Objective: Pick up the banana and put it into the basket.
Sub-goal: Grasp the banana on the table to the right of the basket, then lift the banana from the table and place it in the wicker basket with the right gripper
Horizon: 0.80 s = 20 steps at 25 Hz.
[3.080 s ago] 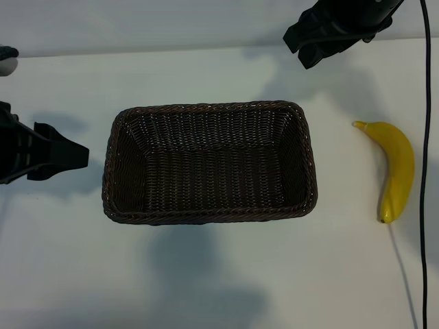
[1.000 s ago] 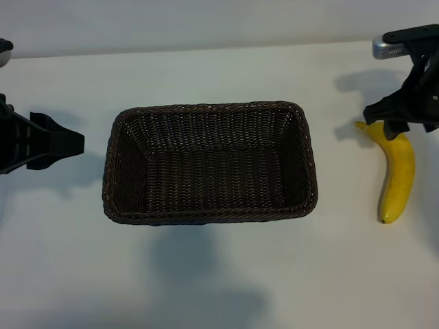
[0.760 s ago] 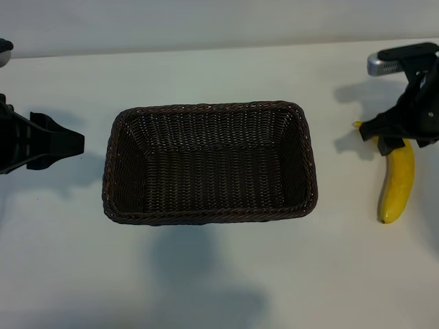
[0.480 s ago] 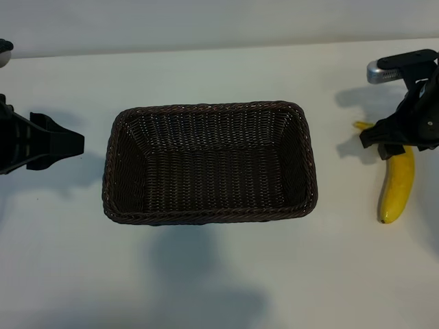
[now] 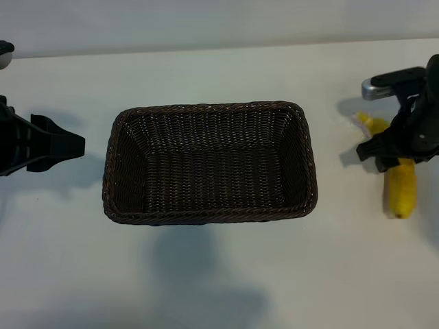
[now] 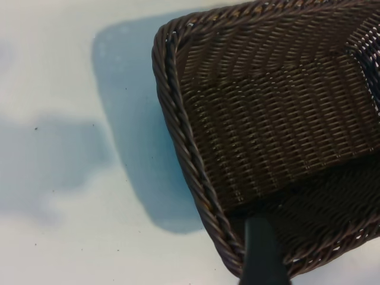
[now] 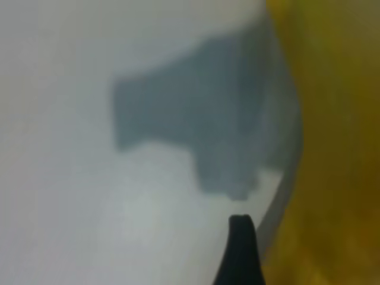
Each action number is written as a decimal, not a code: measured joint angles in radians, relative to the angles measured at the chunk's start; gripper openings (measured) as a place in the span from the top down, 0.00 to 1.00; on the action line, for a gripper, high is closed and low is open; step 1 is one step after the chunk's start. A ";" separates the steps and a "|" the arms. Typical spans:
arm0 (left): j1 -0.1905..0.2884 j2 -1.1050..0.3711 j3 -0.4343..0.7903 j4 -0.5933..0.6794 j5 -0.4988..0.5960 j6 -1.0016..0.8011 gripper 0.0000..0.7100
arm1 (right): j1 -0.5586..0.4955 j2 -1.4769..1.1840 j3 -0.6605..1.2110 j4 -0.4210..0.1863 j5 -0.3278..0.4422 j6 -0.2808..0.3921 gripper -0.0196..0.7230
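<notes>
The yellow banana (image 5: 402, 190) lies on the white table to the right of the dark-brown wicker basket (image 5: 206, 107), which holds nothing. My right gripper (image 5: 396, 147) hangs open directly over the banana's upper half and hides that part; the stem (image 5: 361, 122) and the lower end stick out. In the right wrist view one dark fingertip (image 7: 240, 240) stands just beside the banana (image 7: 338, 119), close above the table. My left gripper (image 5: 66, 144) is parked open at the table's left edge, apart from the basket. Its finger (image 6: 262, 255) shows in front of the basket's corner rim (image 6: 178, 119).
A silver-grey part of the right arm (image 5: 384, 79) juts out behind the banana. White tabletop (image 5: 219, 274) stretches in front of the basket and between basket and banana. A small grey part of the left arm shows at the far left edge.
My right gripper has moved forward along the banana, from its stem end to over its upper half, and now covers more of it. The left arm and the basket have not moved.
</notes>
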 joint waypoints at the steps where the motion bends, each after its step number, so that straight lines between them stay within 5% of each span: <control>1: 0.000 0.000 0.000 0.000 0.000 0.000 0.30 | 0.000 0.013 0.000 0.003 0.000 0.000 0.19; 4: 0.000 0.000 0.000 0.000 0.000 0.000 0.30 | 0.000 0.026 0.000 0.013 -0.004 0.000 0.22; 8: 0.000 0.000 0.000 0.000 0.000 0.000 0.30 | 0.000 0.027 0.000 0.013 -0.008 0.001 0.40; 20: 0.000 0.000 0.000 -0.001 0.000 0.000 0.30 | 0.000 -0.043 -0.026 0.015 0.012 0.036 0.40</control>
